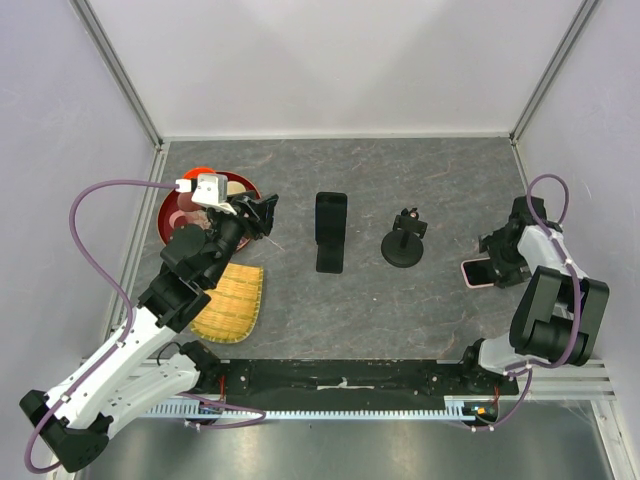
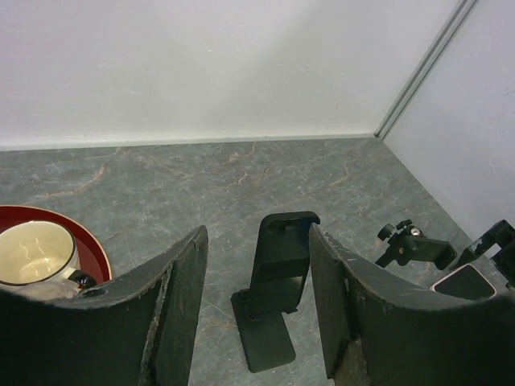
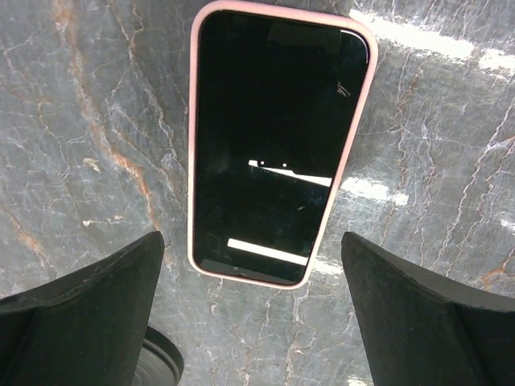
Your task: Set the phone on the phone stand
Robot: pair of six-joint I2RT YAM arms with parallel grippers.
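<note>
The phone (image 3: 278,141), black screen up in a pink case, lies flat on the grey table at the right (image 1: 478,271). My right gripper (image 3: 253,314) is open and empty, hovering just off the phone's near short end and not touching it; it also shows in the top view (image 1: 500,255). The black phone stand (image 1: 331,232) stands empty mid-table. My left gripper (image 1: 262,215) is open and empty, left of the stand and facing it. In the left wrist view the stand (image 2: 278,273) shows between the spread fingers (image 2: 181,305), farther off.
A second black holder with a round base and a clamp head (image 1: 404,240) stands between the stand and the phone. A red plate (image 1: 172,218) with a cream cup (image 2: 36,253) sits at the back left. A woven yellow mat (image 1: 232,300) lies under the left arm.
</note>
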